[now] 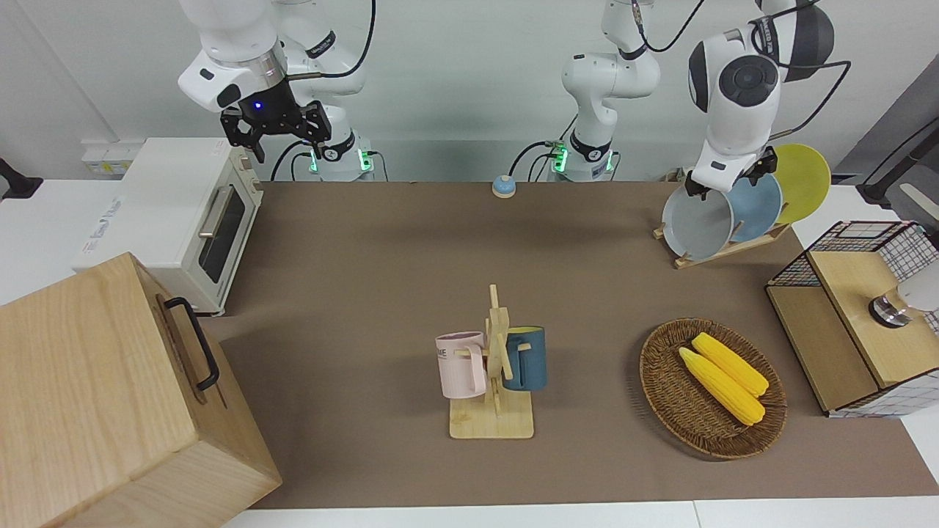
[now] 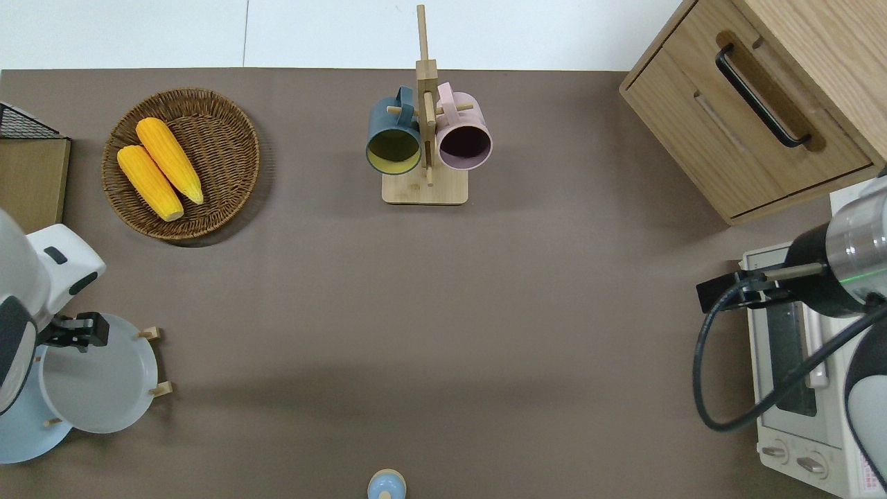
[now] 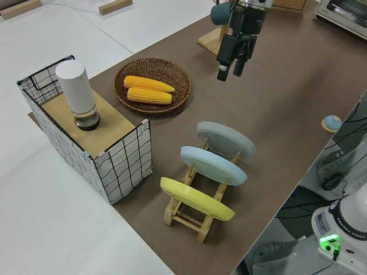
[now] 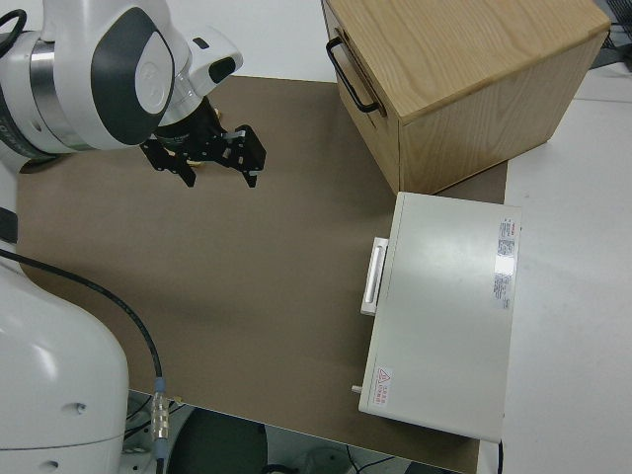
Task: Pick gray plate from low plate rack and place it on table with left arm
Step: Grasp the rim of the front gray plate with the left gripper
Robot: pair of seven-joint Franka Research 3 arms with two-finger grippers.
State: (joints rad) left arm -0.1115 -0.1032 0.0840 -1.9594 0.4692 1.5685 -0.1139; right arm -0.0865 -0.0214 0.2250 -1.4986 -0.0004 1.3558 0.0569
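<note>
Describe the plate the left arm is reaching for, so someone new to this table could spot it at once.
Look toward the left arm's end of the table, near the robots, for the low plate rack holding three tilted plates in a row. The gray plate stands in the end slot, with the left pincer over its rim. Its neighbours are light blue and yellow.

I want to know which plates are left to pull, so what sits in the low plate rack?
Three plates stand in the low plate rack: the gray plate, a light-blue plate and a yellow plate. Most of the rack's slats are covered by them.
</note>
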